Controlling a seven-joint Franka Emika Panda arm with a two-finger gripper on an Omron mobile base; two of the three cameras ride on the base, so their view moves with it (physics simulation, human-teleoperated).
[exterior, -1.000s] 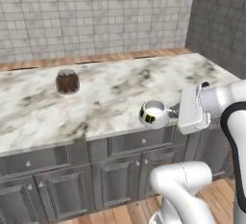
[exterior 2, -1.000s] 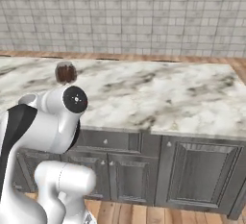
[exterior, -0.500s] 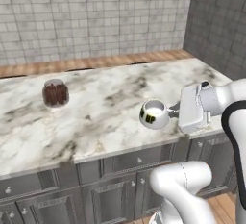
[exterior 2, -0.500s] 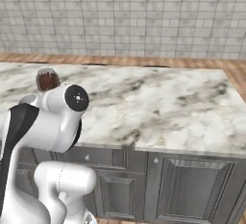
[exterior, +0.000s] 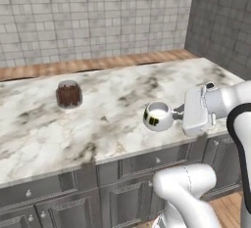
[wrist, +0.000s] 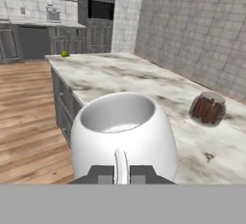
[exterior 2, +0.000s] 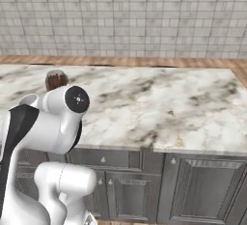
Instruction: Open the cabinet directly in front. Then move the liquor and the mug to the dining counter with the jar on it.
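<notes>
My tool (exterior: 177, 117) is pinched shut on the handle of the mug (exterior: 158, 116), carrying it upright and level. In the hand view the two tips sit either side of the thin white handle, with the mug body (wrist: 124, 136) directly ahead of them.

What has changed: over the last second the desk has moved down and nearer in both base views. That is the base driving in toward the desk (exterior: 112, 100), not the things moving. The mug keeps its place ahead of my tool throughout, and the jar (exterior: 68, 94) has moved a little lower in the left base view, now well apart from the mug, off to the tool's far side. The mug now appears to hang over the near part of the marble top, whereas a second ago it hung nearer the edge.

Meaning for the task: this is the dining counter with the jar on it, so I judge the mug's carry is nearly done and only the set-down and release remain. I cannot tell from here whether the mug's base touches the marble (it looks slightly clear of it).

Containers:
- Mug: interior is visible in the hand view, plain white, nothing in it.
- Jar: dull glassy wall with a dark reddish-brown mass inside, filling most of it; what that is I cannot tell. It stands upright on the desk, and in the right base view (exterior 2: 56, 79) it peeks out just above my arm.

A small green thing (wrist: 64, 54) lies at the far end of the desk, beyond the mug.
</notes>
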